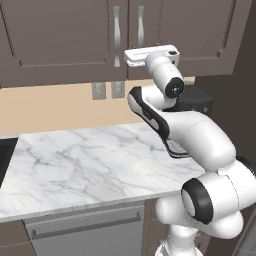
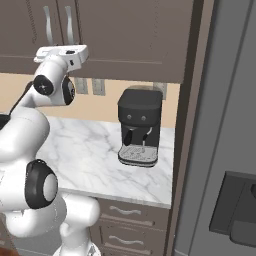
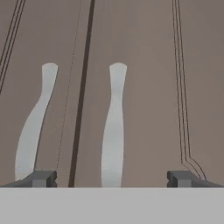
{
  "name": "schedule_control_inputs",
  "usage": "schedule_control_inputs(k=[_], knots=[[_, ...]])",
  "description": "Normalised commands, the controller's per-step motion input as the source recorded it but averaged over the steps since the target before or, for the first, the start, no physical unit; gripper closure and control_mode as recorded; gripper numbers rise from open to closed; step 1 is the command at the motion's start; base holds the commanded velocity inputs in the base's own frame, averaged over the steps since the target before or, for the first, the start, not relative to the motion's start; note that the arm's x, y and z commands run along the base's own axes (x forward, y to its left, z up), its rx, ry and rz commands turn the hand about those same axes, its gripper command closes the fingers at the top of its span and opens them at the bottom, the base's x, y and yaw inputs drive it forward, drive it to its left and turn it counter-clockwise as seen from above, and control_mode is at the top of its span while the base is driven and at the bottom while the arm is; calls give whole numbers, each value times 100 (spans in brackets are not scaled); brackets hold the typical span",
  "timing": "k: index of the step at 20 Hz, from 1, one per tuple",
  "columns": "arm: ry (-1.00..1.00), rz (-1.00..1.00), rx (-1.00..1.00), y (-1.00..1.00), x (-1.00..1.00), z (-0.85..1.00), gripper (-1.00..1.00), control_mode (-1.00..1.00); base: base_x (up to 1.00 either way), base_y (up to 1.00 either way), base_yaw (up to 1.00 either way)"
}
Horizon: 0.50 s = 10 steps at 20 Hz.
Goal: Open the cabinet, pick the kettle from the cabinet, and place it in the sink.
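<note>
Cabinet (image 1: 65, 35) doors not opened yet, claw (image 3: 113, 178) released around right handle (image 3: 113, 127) (kettle unseen, nothing placed in sink).

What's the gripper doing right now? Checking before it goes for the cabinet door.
Gripper: open, holding nothing, fingertips spread wide in front of the closed cabinet, either side of the right door's handle.

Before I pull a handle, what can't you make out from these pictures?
- Kettle: behind the closed cabinet doors.
- Sink: left base view, cut by the left edge to a black strip.
- End effector: hand view shows the open tips near the handles; contact can't be told.
</note>
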Motion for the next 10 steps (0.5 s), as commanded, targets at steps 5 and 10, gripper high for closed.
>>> schedule_control_inputs(k=[5, 10], knots=[[0, 0, 0, 6, 35, 0, -100, -100, 0, 0, 0], [0, 0, 0, 8, 35, 0, -100, -100, 0, 0, 0]])
